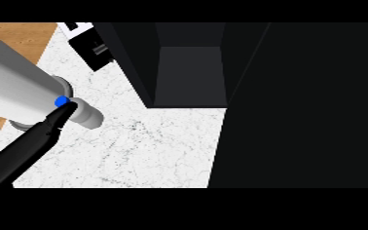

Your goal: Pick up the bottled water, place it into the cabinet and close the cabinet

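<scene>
Grey bottle body [25, 85] fills left edge, nearest camera. Black left hand [36, 139], fingers straight, fingertip against blue-capped bottled water [79, 111] on white desk [158, 146]; nothing gripped. Pick-up step, likely. Next: curl round bottle, lift toward open dark cabinet [191, 73].

Open cabinet [191, 68] stands on the counter [144, 146]; left hand [32, 143], perhaps resting, lies left.
</scene>
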You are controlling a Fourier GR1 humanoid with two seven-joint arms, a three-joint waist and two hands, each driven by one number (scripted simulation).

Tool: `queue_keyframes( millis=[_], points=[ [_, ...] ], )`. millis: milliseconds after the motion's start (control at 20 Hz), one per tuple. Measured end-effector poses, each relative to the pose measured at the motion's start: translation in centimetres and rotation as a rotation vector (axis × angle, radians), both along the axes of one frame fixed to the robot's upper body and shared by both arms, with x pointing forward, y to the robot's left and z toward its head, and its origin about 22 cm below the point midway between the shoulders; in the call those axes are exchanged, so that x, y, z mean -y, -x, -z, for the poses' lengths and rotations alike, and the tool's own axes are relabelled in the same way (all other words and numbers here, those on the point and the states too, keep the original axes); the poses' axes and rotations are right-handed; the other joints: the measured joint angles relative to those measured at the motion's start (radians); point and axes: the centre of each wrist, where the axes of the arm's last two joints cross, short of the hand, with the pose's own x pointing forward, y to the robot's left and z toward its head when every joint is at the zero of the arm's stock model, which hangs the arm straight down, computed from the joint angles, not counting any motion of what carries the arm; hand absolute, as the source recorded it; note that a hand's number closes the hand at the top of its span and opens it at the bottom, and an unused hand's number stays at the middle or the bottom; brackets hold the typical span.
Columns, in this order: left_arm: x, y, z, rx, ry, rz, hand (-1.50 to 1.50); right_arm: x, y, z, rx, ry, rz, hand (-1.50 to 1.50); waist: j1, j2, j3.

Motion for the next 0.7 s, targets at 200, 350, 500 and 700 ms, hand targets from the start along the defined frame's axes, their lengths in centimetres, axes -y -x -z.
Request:
queue_keyframes(
  millis=[200, 350, 500, 700],
  points=[
    [-1.2, -0.4, 1.0, -0.02, 0.009, -0.008, -1.5, 0.0, 0.4, 0.3, -0.002, 0.004, -0.001, -1.5, -0.003, 0.0, 0.0],
    [-1.9, -1.1, 1.5, -0.031, 0.017, -0.005, -1.5, -0.3, 0.6, 0.2, -0.011, 0.005, -0.008, -1.5, -0.004, 0.0, -0.001],
    [-2.2, -2.0, 2.8, -0.049, 0.022, -0.005, -1.5, -0.6, 0.5, 0.1, -0.009, 0.001, -0.013, -1.5, -0.004, 0.001, -0.001],
    [-3.2, -3.3, 4.3, -0.068, 0.026, -0.021, -1.5, -0.6, 0.5, 0.1, -0.005, 0.017, -0.013, -1.5, -0.006, 0.001, -0.001]
  ],
)
